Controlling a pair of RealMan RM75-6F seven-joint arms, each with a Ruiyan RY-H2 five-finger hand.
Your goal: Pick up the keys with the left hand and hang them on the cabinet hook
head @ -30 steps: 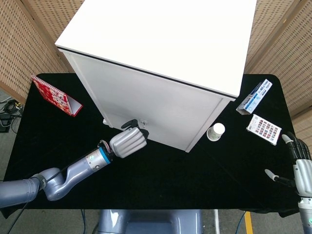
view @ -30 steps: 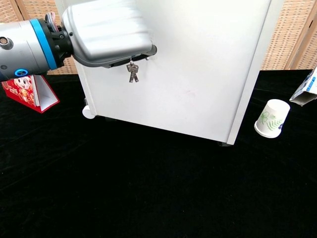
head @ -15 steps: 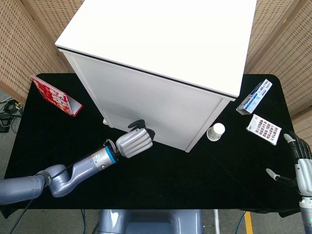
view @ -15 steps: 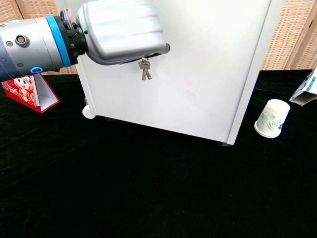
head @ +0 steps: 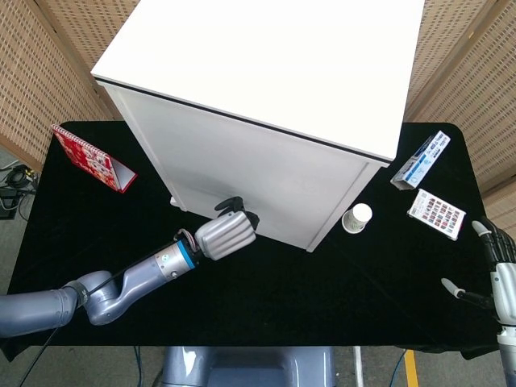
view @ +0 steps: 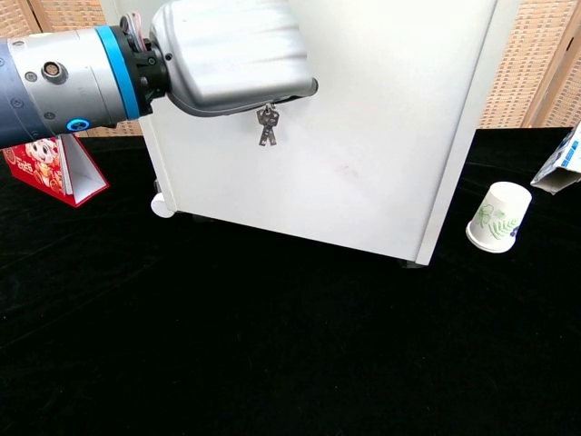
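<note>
Chest view: left hand [view: 231,54] holds the keys [view: 268,124] up against the cabinet [view: 381,118] front, hanging step in progress.
Fingers curl down around the top of the key bunch, so the keys dangle free below the hand, right by the white panel; holding them from above likely leaves the ring free to meet a hook. Hook itself is hidden behind the hand, can't tell if the ring is on it. Head view shows the left hand [head: 226,235] low at the cabinet [head: 266,97] front, arm reaching in across the black table [head: 322,298]. Right hand [head: 496,278] sits idle at the table's right edge, fingers spread, holding nothing, clear of the work. Paper cup [view: 496,216] stands upside down by the cabinet corner, red calendar [view: 50,168] stands well off on the other side; neither is in the way.
</note>
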